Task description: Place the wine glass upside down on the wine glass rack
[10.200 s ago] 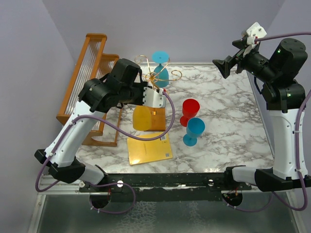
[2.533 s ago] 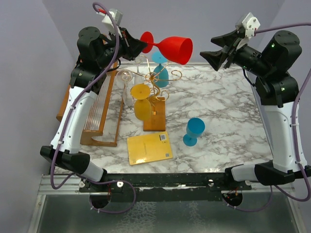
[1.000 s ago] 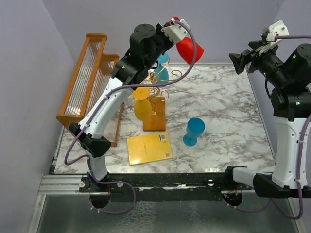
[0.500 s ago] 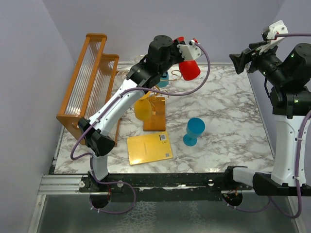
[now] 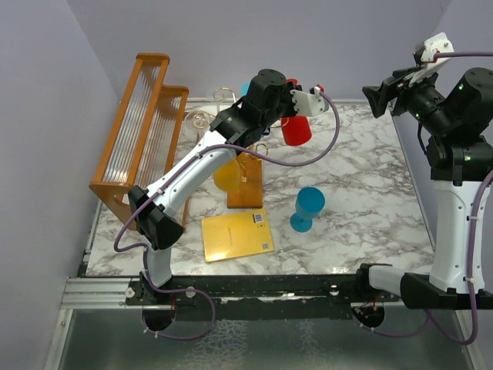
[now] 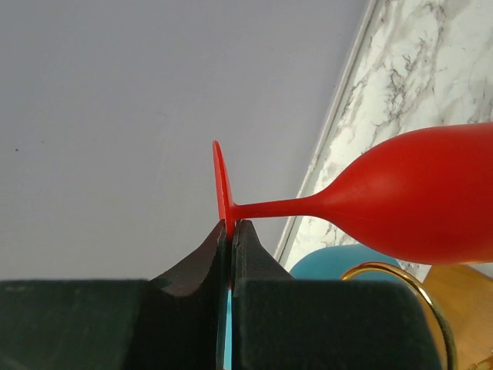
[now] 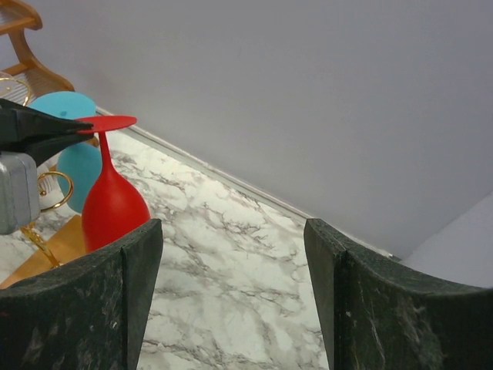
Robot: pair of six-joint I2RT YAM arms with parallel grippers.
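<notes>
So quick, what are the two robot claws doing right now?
Left gripper: closed, pinching the red wine glass by its foot.
Right gripper: open, holding nothing.

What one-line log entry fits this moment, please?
left gripper: shut on red wine glass, bowl down | right gripper: open, empty | wine glass rack: adjacent

There are four stemmed glasses. One red glass (image 5: 296,129) is pinched by its foot in the left claw (image 6: 231,230). Two are blue: a hanging blue glass (image 7: 77,166) just behind that claw, and a standing blue glass (image 5: 308,206) on the table (image 5: 362,177), well to the claw's near side. One yellow glass (image 5: 225,176) hangs below the claw's arm.

There is one gold wire rack (image 5: 245,193), one ribbed wooden frame (image 5: 139,123) far to the claw's left, and one yellow booklet (image 5: 237,235).

There are two claws; the right claw (image 7: 233,231) is spread wide and holds nothing.
</notes>
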